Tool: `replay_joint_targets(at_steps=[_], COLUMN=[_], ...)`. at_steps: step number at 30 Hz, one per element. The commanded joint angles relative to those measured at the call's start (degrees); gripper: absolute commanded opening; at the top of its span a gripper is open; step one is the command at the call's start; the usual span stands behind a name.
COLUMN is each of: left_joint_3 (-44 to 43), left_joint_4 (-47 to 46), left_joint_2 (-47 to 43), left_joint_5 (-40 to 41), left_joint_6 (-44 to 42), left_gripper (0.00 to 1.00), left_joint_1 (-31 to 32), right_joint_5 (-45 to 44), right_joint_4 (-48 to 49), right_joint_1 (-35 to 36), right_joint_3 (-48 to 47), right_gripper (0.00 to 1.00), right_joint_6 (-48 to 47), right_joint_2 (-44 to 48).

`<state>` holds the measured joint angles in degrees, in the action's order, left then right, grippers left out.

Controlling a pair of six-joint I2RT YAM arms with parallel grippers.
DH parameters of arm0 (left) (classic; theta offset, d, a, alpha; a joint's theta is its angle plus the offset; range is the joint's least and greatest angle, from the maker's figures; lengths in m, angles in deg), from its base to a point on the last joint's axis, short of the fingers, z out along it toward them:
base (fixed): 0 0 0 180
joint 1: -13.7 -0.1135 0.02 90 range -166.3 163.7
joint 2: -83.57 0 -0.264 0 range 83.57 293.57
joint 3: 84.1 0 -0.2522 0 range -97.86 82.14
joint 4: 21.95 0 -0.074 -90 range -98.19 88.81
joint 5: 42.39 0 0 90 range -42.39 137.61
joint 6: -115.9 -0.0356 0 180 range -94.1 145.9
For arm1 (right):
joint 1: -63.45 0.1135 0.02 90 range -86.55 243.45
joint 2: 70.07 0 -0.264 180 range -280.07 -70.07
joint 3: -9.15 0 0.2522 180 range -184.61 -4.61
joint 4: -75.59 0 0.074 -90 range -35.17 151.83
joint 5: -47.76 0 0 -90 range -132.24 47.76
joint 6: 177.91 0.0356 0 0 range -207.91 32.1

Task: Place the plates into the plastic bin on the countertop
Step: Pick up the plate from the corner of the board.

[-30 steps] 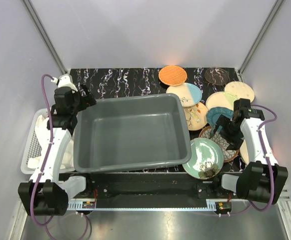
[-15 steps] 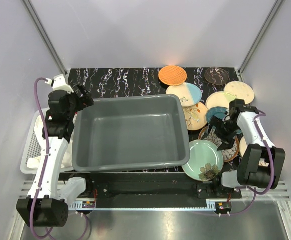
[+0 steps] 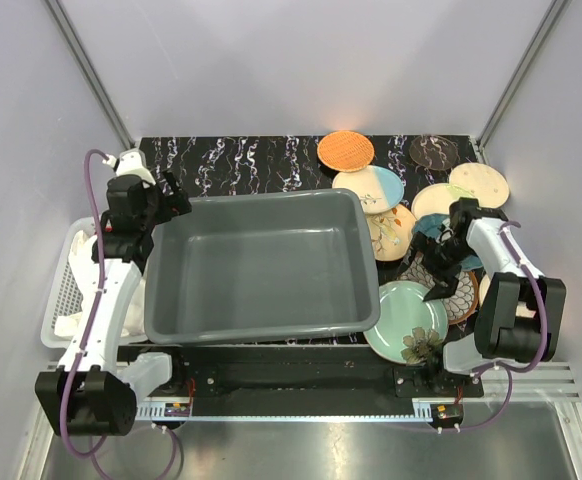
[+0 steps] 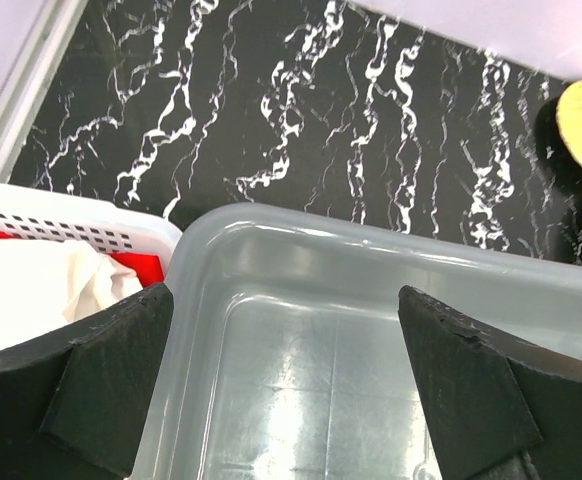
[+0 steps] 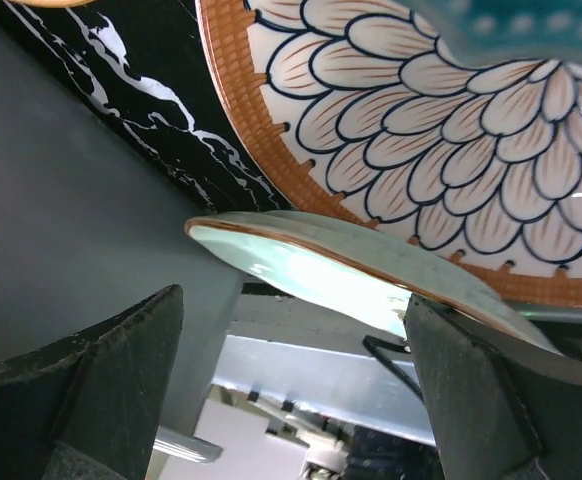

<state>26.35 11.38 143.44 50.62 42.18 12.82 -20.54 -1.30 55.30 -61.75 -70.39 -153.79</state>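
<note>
The right claw (image 5: 293,300) gapes wide and empty, aimed at the lifted edge of the green plate (image 3: 408,318) beside the plastic bin (image 3: 261,203), likely for a rim pinch. The left claw (image 4: 286,300), equally spread and empty, hovers over the bin's far-left corner. The other plates (image 3: 369,187) crowd the surface (image 3: 241,165) to the right.

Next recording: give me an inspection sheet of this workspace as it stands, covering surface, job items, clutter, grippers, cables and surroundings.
Surface: black countertop with white veins, no spills seen.
Job's things: grey plastic bin empty; plates overlapping right of it, none inside.
Clutter: white mesh basket with cloth, left of the bin.
Grippers: left gripper, jaws open over the bin's far-left corner; right gripper, jaws open at the green plate's rim, not gripping.
Cables: purple cable looped along each arm.
Surroundings: plain pale walls.
</note>
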Motion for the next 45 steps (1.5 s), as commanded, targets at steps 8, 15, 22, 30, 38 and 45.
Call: replay_joint_targets(at_steps=[8, 15, 22, 30, 38, 45], left_joint_3=[-4.41, -5.91, -6.61, -8.37, -6.09, -5.47], left_joint_4=[-0.77, 2.66, 4.77, 6.35, 6.00, 5.92], left_joint_2=[2.88, 4.98, 5.78, 6.57, 3.85, 3.05], left_joint_5=[-1.60, -1.86, 0.24, 3.85, 5.70, 5.52], left_joint_6=[0.25, 0.43, 0.61, -5.37, -9.59, -10.65], left_gripper=[0.99, 0.99, 0.99, 0.99, 0.99, 0.99], left_joint_1=[-0.17, -0.08, 2.10, 9.93, 12.57, 12.57], right_joint_5=[-10.43, -9.83, -8.95, -14.04, -18.70, -21.08], right_joint_4=[-8.31, -11.49, -12.37, -13.77, -15.18, -16.41], right_joint_1=[2.95, 3.83, 5.94, 7.70, 7.79, 7.79], right_joint_3=[-12.37, -14.66, -10.54, -9.38, -10.70, -15.36], right_gripper=[1.00, 1.00, 0.95, 0.91, 0.86, 0.83], right_joint_6=[18.24, 30.72, 48.03, 58.76, 61.84, 60.88], right_joint_2=[-4.69, -6.28, -3.47, -6.36, -11.19, -16.47])
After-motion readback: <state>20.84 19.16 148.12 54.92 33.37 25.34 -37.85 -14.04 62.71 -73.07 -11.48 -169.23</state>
